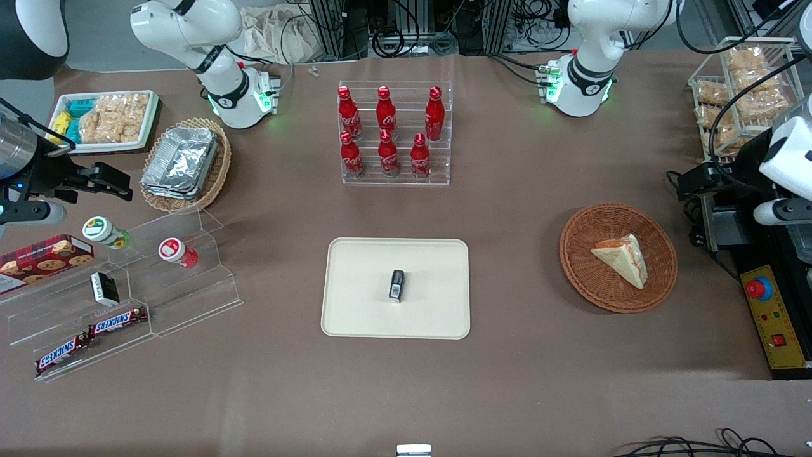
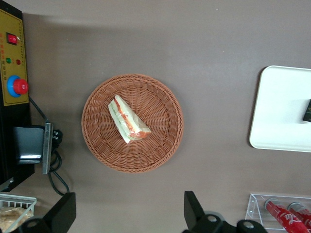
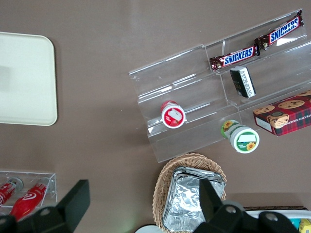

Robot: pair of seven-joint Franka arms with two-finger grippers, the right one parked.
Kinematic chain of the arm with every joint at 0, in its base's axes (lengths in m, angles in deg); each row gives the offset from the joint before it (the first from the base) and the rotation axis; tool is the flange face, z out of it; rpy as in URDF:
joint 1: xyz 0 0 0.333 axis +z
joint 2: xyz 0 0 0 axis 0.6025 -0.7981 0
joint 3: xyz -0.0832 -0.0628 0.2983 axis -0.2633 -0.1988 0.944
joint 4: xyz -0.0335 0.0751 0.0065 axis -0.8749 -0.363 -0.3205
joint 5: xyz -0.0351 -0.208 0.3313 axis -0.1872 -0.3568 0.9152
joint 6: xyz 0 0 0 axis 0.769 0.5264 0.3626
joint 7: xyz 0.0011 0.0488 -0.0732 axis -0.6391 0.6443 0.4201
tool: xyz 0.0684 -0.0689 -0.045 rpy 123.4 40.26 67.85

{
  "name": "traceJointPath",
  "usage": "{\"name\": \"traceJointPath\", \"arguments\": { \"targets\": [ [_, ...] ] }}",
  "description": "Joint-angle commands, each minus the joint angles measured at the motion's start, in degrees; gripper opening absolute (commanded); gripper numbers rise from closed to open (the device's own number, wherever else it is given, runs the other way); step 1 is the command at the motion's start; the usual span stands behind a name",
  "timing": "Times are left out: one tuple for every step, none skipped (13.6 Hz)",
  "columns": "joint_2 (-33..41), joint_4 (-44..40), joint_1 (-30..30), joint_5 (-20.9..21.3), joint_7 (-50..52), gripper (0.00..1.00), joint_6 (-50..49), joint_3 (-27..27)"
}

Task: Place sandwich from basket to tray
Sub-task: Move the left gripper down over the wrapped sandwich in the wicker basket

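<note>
**Sandwich in basket, gripper open above it**

Fingers (image 2: 63,213) of the left gripper (image 2: 127,213) are closest to the wrist cam: two dark tips, spread wide apart, nothing btw them. Gripper hangs over the table (image 1: 520,209) w/ the basket in its sight, not touching anything.

Tray (image 1: 355,317) is cream, rectangular, lies flat in the middle of the table, near the front cam. One small black item (image 1: 396,285) lies on it, about in the center.

Basket (image 1: 587,279) is round, reddish-brown wicker, beside the tray toward the working arm's end, well apart from it. Sandwich (image 1: 623,257) lies in the basket, close to the middle; pale bread on top in the front view, pink/orange/green filling edge shows in the wrist view (image 2: 127,119).

Bottle rack (image 1: 396,178) of clear acrylic stands farther from the front cam than the tray, w/ six red bottles (image 1: 387,111) in two rows.

Toward the parked arm's end: clear stepped stand (image 1: 190,298) w/ two Snickers bars (image 1: 117,322), tan wicker basket w/ foil containers (image 1: 181,158), white tray of snacks (image 1: 108,120).

Yellow control box (image 1: 771,317) w/ red button sits at the table edge, near the basket.
</note>
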Motion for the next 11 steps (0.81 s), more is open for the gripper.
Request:
{"name": "traceJointPath", "arguments": {
  "targets": [
    [1.8,1.6,-0.2,1.4,1.4,1.0,0.4,-0.9],
    [1.7,1.7,-0.2,1.4,1.5,1.0,0.3,-0.9],
    [1.5,1.5,-0.1,1.4,1.4,1.0,0.3,-0.9],
    [1.5,1.7,-0.1,1.5,1.4,1.0,0.3,-0.9],
    [1.1,1.8,-0.1,2.1,1.2,1.0,0.1,-0.9],
    [0.6,1.5,-0.1,2.3,1.6,1.0,-0.2,-0.9],
    [0.5,1.4,0.2,1.3,1.6,1.0,-2.0,-0.8],
    [0.1,0.6,0.6,-0.7,1.5,1.0,-5.8,-0.4],
    [-1.6,0.0,0.9,-2.3,1.7,1.0,-8.0,0.5],
    [-3.2,-0.8,1.2,-2.2,2.2,1.0,-8.0,1.2],
    [-3.9,-0.8,1.9,-2.7,2.7,1.0,-7.9,1.3]
  ]
}}
